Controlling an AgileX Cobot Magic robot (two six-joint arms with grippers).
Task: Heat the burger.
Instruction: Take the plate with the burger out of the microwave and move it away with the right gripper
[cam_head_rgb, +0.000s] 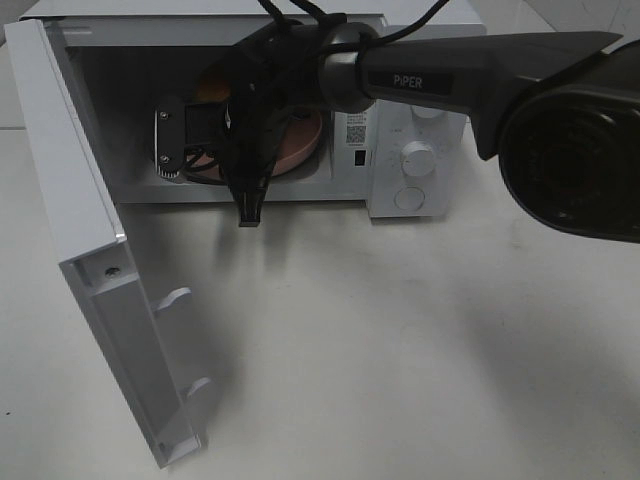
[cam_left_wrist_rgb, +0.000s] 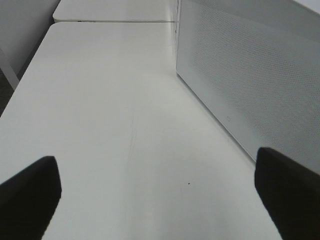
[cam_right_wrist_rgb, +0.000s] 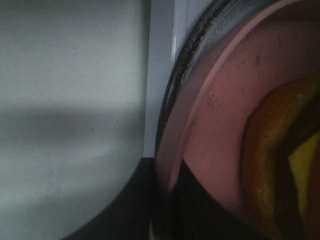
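Exterior high view, left side first: the microwave door (cam_head_rgb: 70, 200) stands swung fully open, well clear of my working claw, so the cavity is free to reach into.

My left claw (cam_left_wrist_rgb: 160, 210) is released, jaws spread wide with nothing between them. It hovers over the bare table (cam_left_wrist_rgb: 100, 100), and the microwave's perforated side wall (cam_left_wrist_rgb: 250, 75) runs just beside it. I judge it parked there to keep out of the way.

My right claw (cam_right_wrist_rgb: 167, 210) is inside the cavity. Its jaws sit on either side of the pink plate's (cam_right_wrist_rgb: 220, 125) rim, and I read it as clenched on that rim. Gripping the rim moves the plate without touching the food.

The burger (cam_right_wrist_rgb: 280, 150) lies on that plate just beyond my right fingertips, inside the microwave and untouched by the claw.

The control knobs (cam_head_rgb: 418, 155) are farther right, outside the cavity. I judge that closing the door and setting them remain.
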